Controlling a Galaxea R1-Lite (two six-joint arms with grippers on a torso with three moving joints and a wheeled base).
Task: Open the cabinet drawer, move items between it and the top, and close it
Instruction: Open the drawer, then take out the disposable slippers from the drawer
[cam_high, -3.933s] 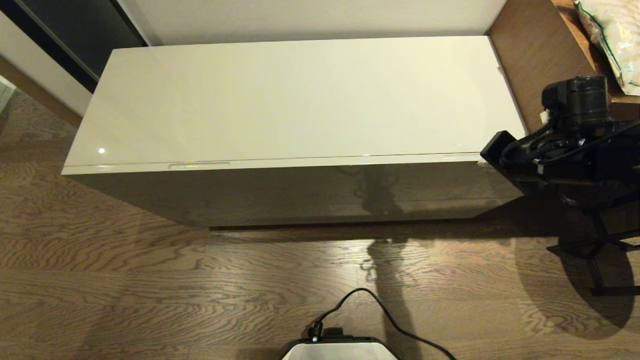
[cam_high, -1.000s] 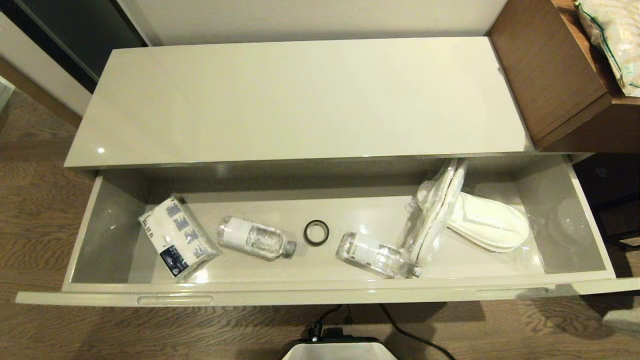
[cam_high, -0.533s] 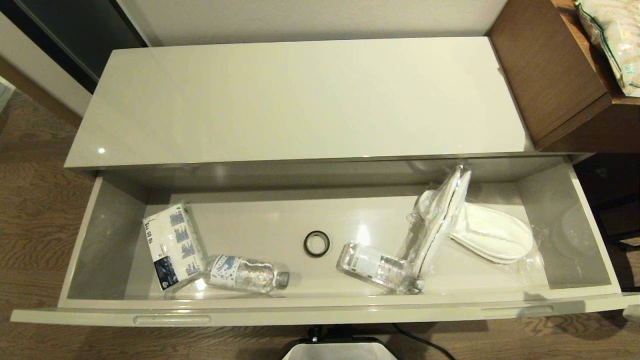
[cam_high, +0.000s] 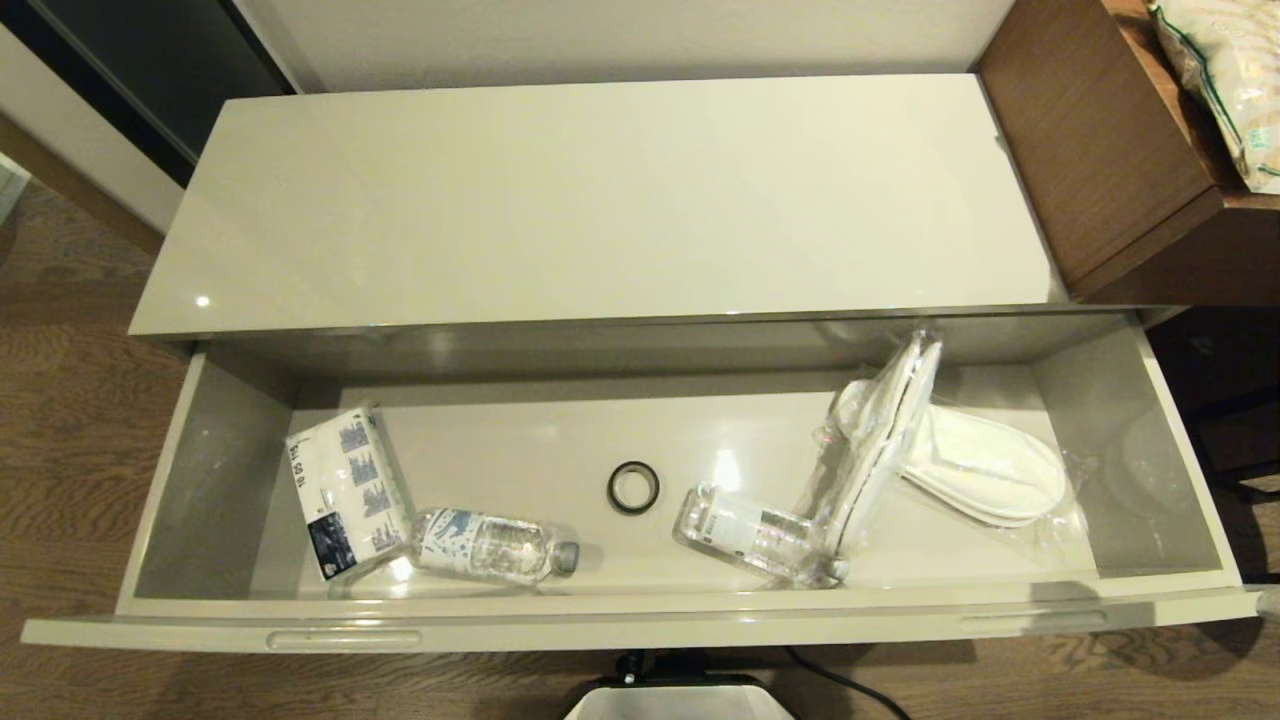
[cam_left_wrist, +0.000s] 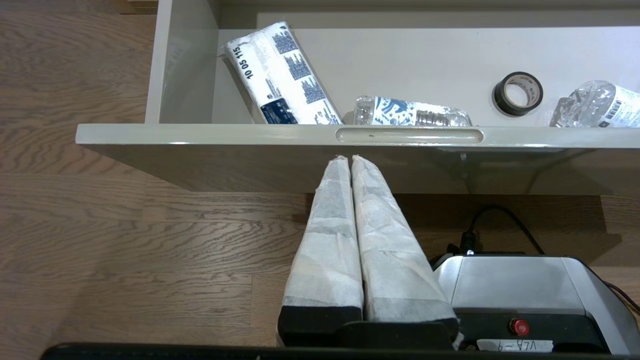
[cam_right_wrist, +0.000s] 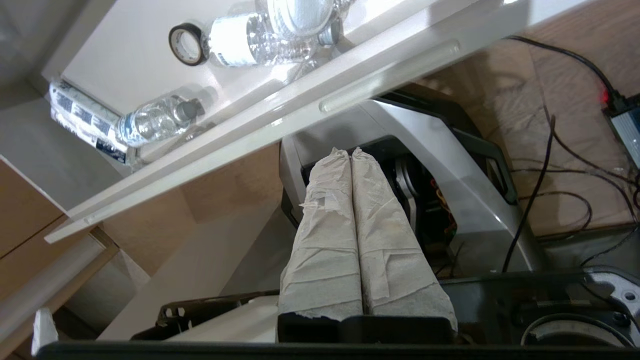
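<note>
we look down on a wood-grain floor (cam_high: 80, 420) with a long glossy cabinet against a pale wall. its top (cam_high: 590, 190) is a flat cream rectangle with soft reflections and nothing on it. to the right stands a brown wooden unit (cam_high: 1100, 160).

the drawer (cam_high: 640, 628) is pulled out toward us, wide and shallow, smooth beige-grey inside, its front panel carrying two slim recessed slots. at the left lies a tissue pack (cam_high: 345, 490), white with blue print, in shiny wrap. touching its near end is a clear ribbed bottle (cam_high: 490, 547) on its side, grey cap pointing right. a small black ring (cam_high: 633, 487) sits mid-drawer. right of it a second bottle (cam_high: 750, 535) lies slanted, its end against the slippers (cam_high: 960, 450), flat white pairs in crinkled clear plastic, one tilted up on edge, one lying flat.

our left gripper (cam_left_wrist: 349, 159) hangs just below the drawer front near its left slot, padded fingers pressed together, holding nothing. our right gripper (cam_right_wrist: 350, 151) is below the front too, over the robot's grey base, fingers likewise together and empty.
</note>
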